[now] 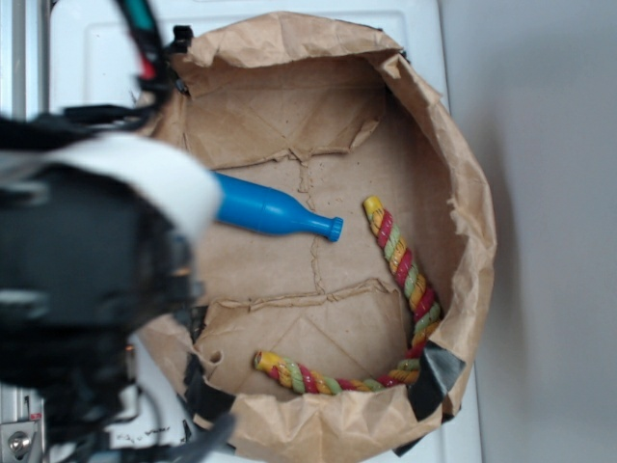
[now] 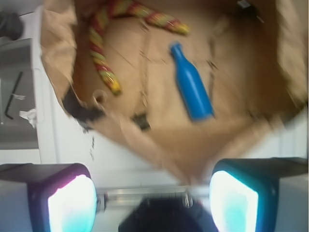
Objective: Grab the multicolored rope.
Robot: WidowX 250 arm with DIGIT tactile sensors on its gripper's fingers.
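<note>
The multicolored rope, twisted from red, yellow and pale green strands, lies bent in an L along the right and near wall inside a crumpled brown paper basin. A blue plastic bottle lies beside it on the basin floor, partly covered by my arm. In the wrist view the rope curls at the top left and the bottle sits centre right. My gripper hangs open outside the basin's rim, far from the rope, with nothing between its lit pads.
Black tape patches the basin's rim. The basin rests on a white board. In the wrist view a black hex key and a paper scrap lie on a grey shelf left of the basin.
</note>
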